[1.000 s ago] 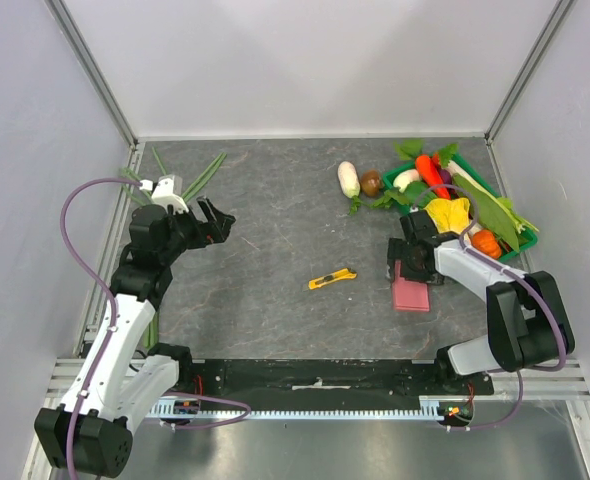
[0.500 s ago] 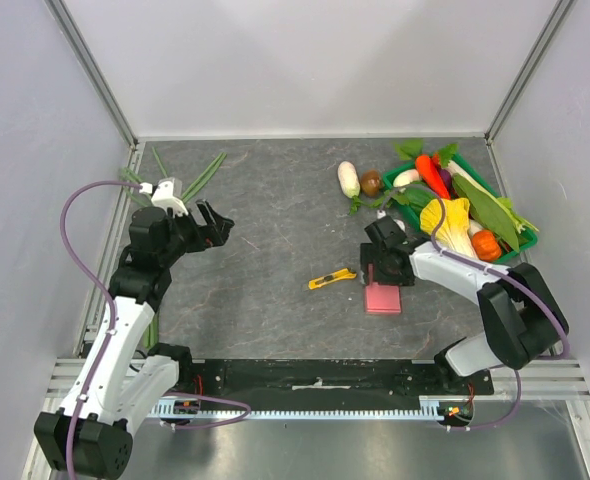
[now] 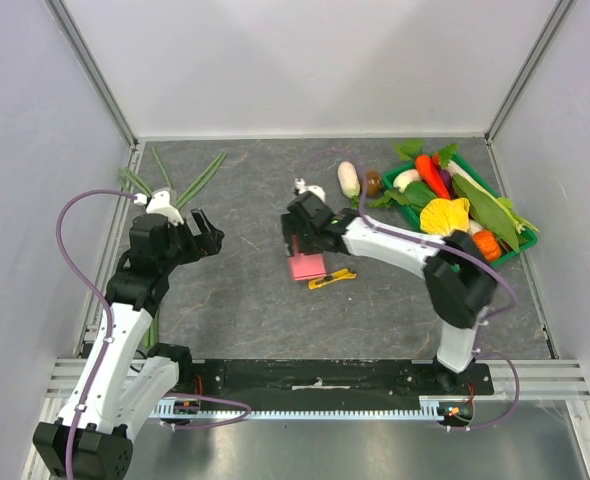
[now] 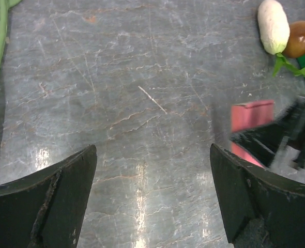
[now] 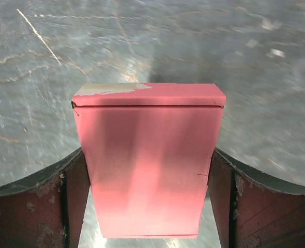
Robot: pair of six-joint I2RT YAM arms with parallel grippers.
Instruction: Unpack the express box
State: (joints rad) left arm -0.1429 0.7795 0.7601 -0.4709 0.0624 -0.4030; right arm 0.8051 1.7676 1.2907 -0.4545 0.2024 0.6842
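Positioning step I reckon: right gripper clamped on the closed express box near table centre, knife at its 4 o'clock, left gripper gaping wide at 9 o'clock, so next it needs the flap opened.

Robotics lab test cell. Plain white panel walls framed by aluminium profile posts enclose grey marbled table. White-and-black robot arms bolted to slotted metal rail at near edge. Looping purple cables. Plastic toy vegetables as props.
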